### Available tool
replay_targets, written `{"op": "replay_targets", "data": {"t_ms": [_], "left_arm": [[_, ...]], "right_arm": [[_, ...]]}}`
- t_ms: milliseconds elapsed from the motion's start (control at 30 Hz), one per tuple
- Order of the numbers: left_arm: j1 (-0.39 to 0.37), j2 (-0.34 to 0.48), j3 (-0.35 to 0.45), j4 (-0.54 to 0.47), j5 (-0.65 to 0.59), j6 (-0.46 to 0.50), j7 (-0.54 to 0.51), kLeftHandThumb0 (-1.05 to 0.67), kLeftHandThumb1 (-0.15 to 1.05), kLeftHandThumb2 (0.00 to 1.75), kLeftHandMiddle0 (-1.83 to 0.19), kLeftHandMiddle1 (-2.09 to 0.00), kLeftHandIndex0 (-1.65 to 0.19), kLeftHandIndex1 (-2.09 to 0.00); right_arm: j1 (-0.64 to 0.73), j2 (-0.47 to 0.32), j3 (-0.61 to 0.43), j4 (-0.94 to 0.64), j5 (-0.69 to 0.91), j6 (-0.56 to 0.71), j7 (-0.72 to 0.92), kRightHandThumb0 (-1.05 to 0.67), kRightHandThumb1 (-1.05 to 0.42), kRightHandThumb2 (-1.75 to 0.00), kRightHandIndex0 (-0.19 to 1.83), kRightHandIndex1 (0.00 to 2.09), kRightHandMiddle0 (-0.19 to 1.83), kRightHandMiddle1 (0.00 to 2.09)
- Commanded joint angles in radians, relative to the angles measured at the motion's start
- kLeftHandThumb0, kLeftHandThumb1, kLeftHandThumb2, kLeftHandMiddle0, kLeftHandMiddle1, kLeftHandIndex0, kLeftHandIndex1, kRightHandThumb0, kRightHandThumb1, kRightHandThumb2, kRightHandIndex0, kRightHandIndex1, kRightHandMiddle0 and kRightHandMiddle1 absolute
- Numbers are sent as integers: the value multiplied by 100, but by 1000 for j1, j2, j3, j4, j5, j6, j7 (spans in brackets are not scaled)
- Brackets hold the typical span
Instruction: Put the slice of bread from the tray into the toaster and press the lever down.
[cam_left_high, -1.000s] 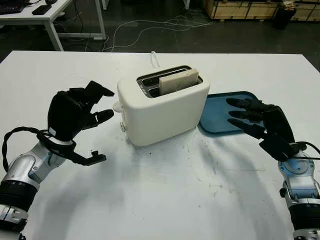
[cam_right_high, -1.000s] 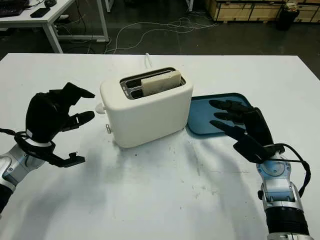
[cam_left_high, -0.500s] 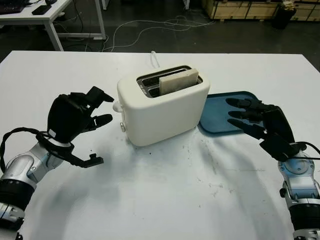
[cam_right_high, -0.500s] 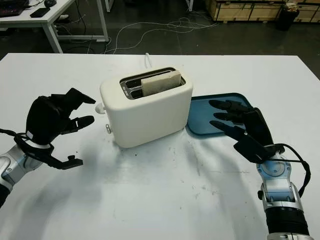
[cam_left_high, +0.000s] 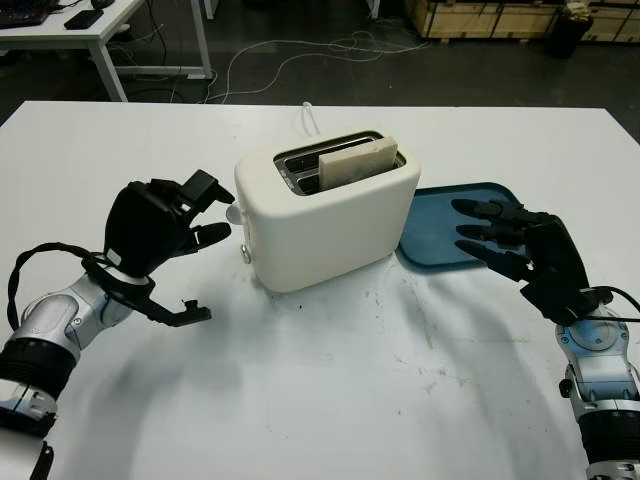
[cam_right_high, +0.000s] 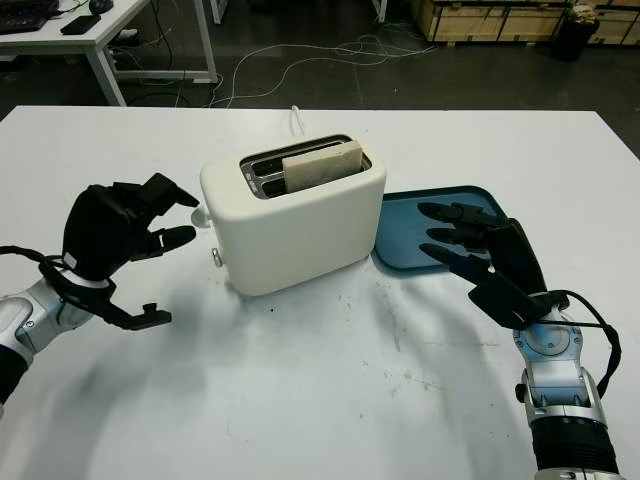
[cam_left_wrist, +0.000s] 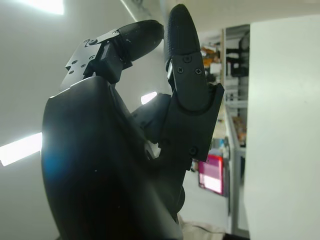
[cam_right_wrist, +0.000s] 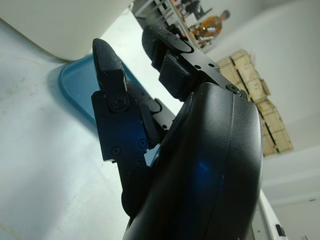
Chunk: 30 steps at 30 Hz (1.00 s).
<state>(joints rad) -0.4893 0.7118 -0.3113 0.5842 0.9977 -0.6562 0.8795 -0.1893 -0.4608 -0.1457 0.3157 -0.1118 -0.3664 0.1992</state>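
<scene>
The left hand (cam_left_high: 160, 225) hovers raised with curled fingers, holding nothing. The right hand (cam_left_high: 515, 245) is open, fingers reaching forward, wrist low.

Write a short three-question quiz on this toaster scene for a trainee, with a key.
1. True or false: the beige slice of bread stands in a slot of the cream plastic toaster.
2. Which hand is beside the toaster's lever knob? A) black left hand B) black right hand
3. Fill in: the right hand is over the blue ____.

Key
1. True.
2. A; it is curled and holds nothing.
3. tray; that hand is open.
</scene>
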Motion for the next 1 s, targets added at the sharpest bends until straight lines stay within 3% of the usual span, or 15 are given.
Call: {"op": "replay_targets", "data": {"t_ms": [0,300,667,967], "left_arm": [[-24,40,-14,-25,37,6,11,-52,92,46,-122,-175,-21,-139],[-47,153,-3,-95,34,-61,-63,-52,92,45,-125,-175,-21,-144],[-85,167,-16,-93,53,-51,-142,-55,92,45,-138,-175,-23,-151],[-112,137,-26,-59,17,-80,-197,-57,92,36,-132,-175,-33,-142]], "right_arm": [[11,-3,1,-26,11,12,3,-46,-92,-1,95,0,79,0],[10,1,4,-12,20,13,19,-48,-92,-1,95,0,78,0],[9,-12,2,-16,21,16,36,-50,-92,-2,95,0,77,0],[21,-11,0,-27,27,18,47,-49,-92,-2,95,0,77,0]]}}
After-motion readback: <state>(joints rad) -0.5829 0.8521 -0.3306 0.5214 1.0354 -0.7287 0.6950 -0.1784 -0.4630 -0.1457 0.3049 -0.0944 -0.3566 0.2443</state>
